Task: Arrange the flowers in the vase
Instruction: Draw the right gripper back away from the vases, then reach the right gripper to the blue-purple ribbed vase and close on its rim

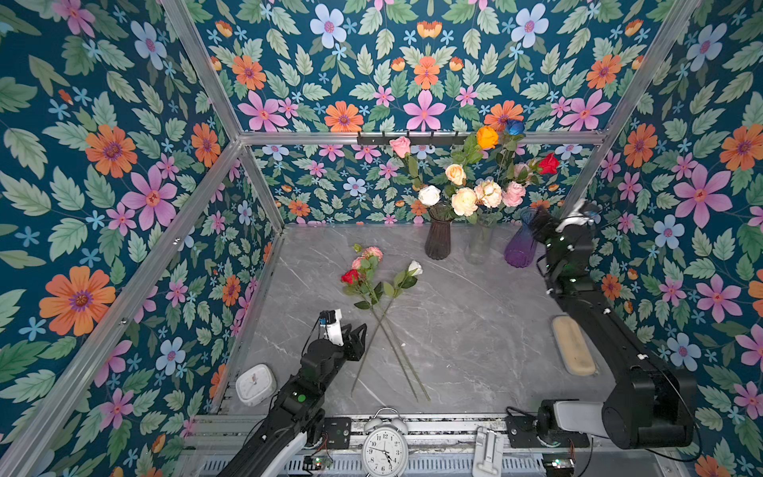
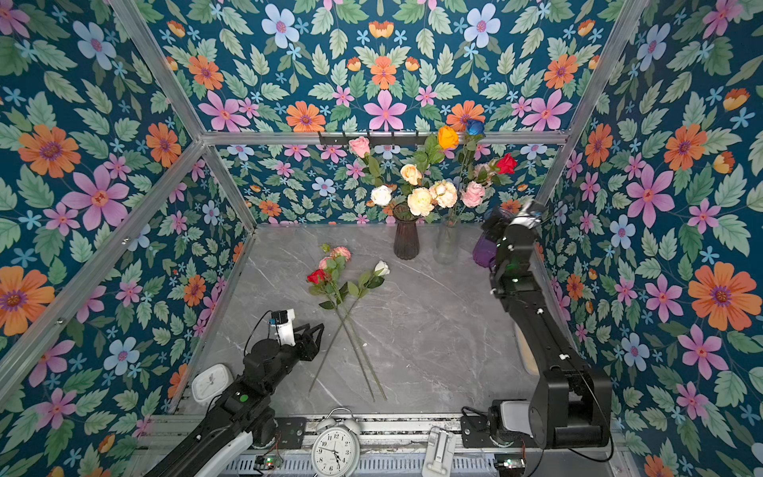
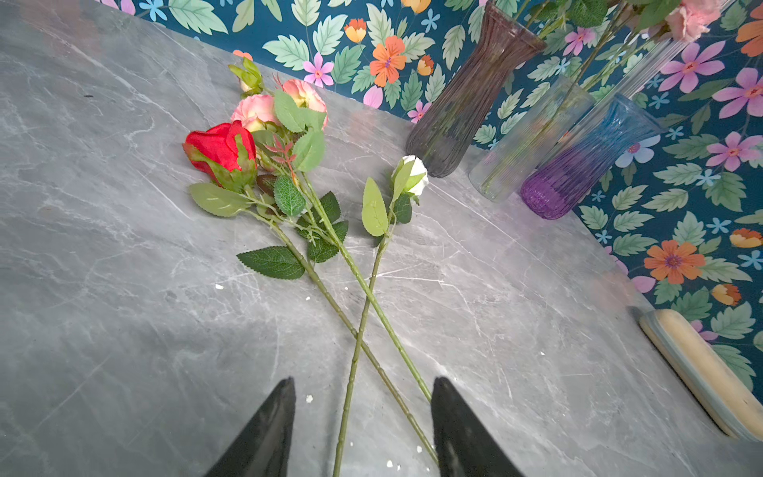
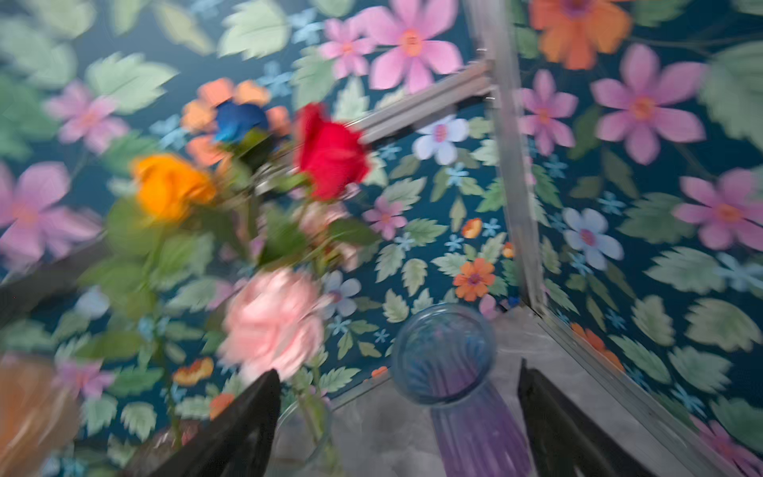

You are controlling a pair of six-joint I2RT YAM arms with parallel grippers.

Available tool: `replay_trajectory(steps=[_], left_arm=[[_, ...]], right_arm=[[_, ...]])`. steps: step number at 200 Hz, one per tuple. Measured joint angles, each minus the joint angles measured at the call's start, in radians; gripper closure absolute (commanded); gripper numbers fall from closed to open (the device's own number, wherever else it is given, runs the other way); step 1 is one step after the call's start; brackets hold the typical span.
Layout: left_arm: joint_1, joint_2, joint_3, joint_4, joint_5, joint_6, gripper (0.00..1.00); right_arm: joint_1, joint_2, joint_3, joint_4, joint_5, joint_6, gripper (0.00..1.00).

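Alarm clock (image 1: 385, 448) front edge | left end effector (image 3: 363, 380) released over crossed flowers (image 3: 289, 198) | right end effector (image 4: 397, 367) released, at corner purple vase (image 4: 475, 437)

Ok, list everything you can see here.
loose flowers: three stems, red, pink, white, crossed on the table
arranged flowers: about ten heads, mixed colours, in two vases
dark vase: one, brown, back wall, filled
clear vase: one, glass, middle, filled
purple vase: one, blue-topped, rightmost, empty
square clock: one, white, front left
alarm clock: one, silver, front centre
pad: one, cream, right edge
hook rail: one, black, back wall
left gripper: one, black, open by the loose stems
right gripper: one, black, open above the purple vase
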Motion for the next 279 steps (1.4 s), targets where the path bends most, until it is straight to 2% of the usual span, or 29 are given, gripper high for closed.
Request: replay_trajectory(steps=[18, 37, 65, 90, 135, 194, 223, 251, 279], left_arm=[[-0.001, -0.005, 0.0, 0.0, 0.0, 0.0, 0.44], [-0.002, -0.014, -0.002, -0.003, 0.0, 0.0, 0.44], [-0.003, -0.018, -0.004, -0.006, 0.0, 0.0, 0.44], [-0.005, -0.019, -0.004, -0.006, 0.0, 0.0, 0.44], [-0.005, -0.014, -0.004, -0.005, 0.001, 0.0, 0.44], [-0.005, -0.007, -0.004, -0.001, 0.002, 0.0, 0.44], [-0.006, -0.007, -0.004, -0.001, 0.005, 0.0, 0.44], [-0.006, -0.013, -0.004, -0.002, 0.005, 0.0, 0.44], [-0.006, -0.016, -0.004, -0.003, 0.005, 0.0, 0.44]], right_arm=[[-0.171, 0.065, 0.056, -0.214, -0.143, 0.183, 0.2], [-0.277, 0.187, 0.163, -0.414, -0.299, 0.28, 0.2], [-0.311, 0.336, 0.337, -0.6, -0.46, 0.305, 0.28], [-0.313, 0.388, 0.378, -0.676, -0.544, 0.315, 0.32], [-0.307, 0.405, 0.444, -0.695, -0.624, 0.322, 0.34], [-0.257, 0.472, 0.608, -0.729, -0.641, 0.287, 0.36], [-0.232, 0.57, 0.752, -0.812, -0.639, 0.262, 0.43], [-0.213, 0.624, 0.826, -0.881, -0.629, 0.246, 0.57], [-0.207, 0.647, 0.868, -0.932, -0.613, 0.24, 0.61]])
